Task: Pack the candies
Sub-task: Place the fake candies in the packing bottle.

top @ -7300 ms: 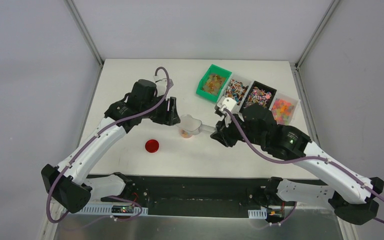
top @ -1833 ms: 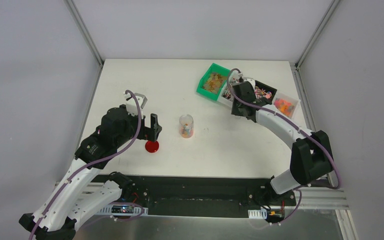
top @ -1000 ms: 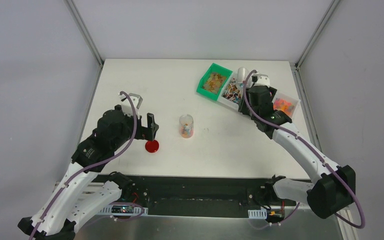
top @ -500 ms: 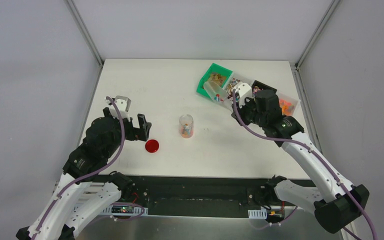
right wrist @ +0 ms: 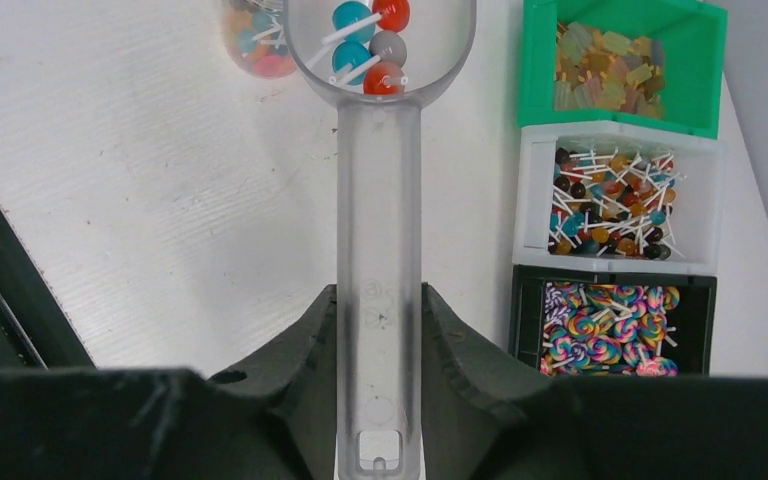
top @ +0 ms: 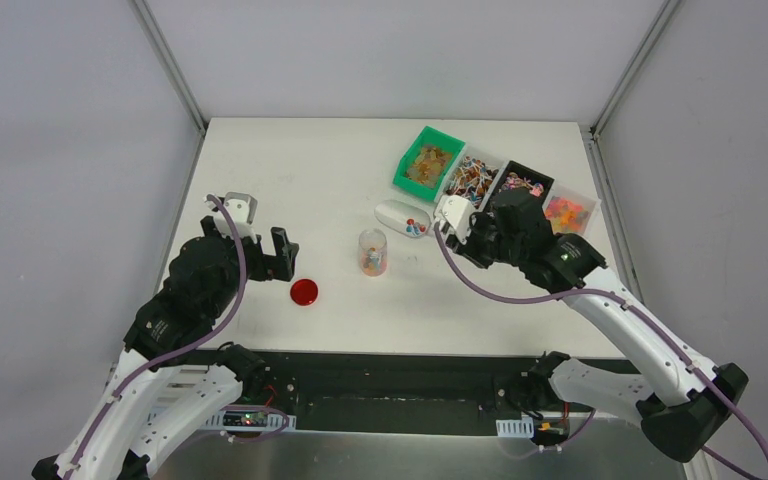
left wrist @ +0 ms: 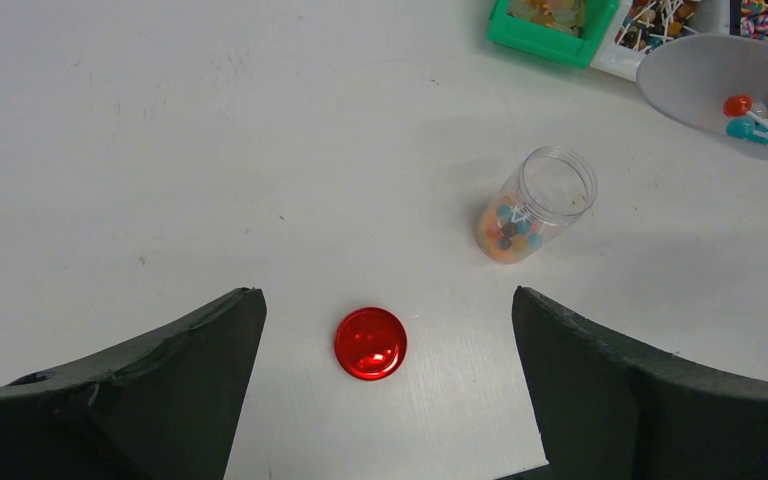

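My right gripper (right wrist: 378, 300) is shut on the handle of the clear plastic scoop (right wrist: 378, 200). Its bowl carries a few small ball lollipops (right wrist: 368, 45) in red, blue and grey. The bowl (top: 402, 218) hovers just right of and behind the open clear jar (top: 372, 252), which stands upright with a layer of candies (left wrist: 505, 235) at its bottom. The flat red lid (left wrist: 371, 343) lies on the table left of the jar. My left gripper (left wrist: 385, 300) hangs open above the lid, holding nothing.
Four bins stand in a row at the back right: a green one (top: 427, 163) with amber sweets, a white one (top: 470, 180) with small lollipops, a black one (top: 520, 188) with swirl lollipops, and a clear one (top: 568, 215) with orange-pink sweets.
My right arm has swung the loaded scoop from over the bins leftward and down to beside the jar. My left arm has drawn back slightly from the lid, jaws still open.
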Action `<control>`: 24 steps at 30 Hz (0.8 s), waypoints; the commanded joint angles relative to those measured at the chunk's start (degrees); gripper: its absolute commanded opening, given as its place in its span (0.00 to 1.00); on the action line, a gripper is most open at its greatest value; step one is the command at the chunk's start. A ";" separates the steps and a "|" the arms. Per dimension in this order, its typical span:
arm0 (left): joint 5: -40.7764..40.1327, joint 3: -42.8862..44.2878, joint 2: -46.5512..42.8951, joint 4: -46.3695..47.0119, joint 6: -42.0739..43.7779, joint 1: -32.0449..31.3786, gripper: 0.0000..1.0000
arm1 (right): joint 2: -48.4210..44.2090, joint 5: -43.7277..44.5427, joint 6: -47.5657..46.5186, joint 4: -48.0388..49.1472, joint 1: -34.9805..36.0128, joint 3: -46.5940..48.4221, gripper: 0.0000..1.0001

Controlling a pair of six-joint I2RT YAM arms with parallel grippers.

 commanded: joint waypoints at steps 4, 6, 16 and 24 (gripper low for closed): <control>-1.14 -0.25 -0.48 2.27 0.61 0.35 0.99 | 2.64 3.03 -8.99 -4.27 2.99 5.74 0.00; -1.16 -0.30 -0.56 2.23 0.56 0.35 0.99 | 3.18 4.01 -10.00 -4.97 3.63 6.30 0.00; -0.88 -0.24 -0.69 2.23 0.57 0.33 0.99 | 6.39 7.80 -13.09 -8.87 6.47 8.96 0.00; -0.39 -0.06 -0.92 2.23 0.66 0.36 0.99 | 9.84 12.55 -15.97 -12.46 8.90 13.02 0.00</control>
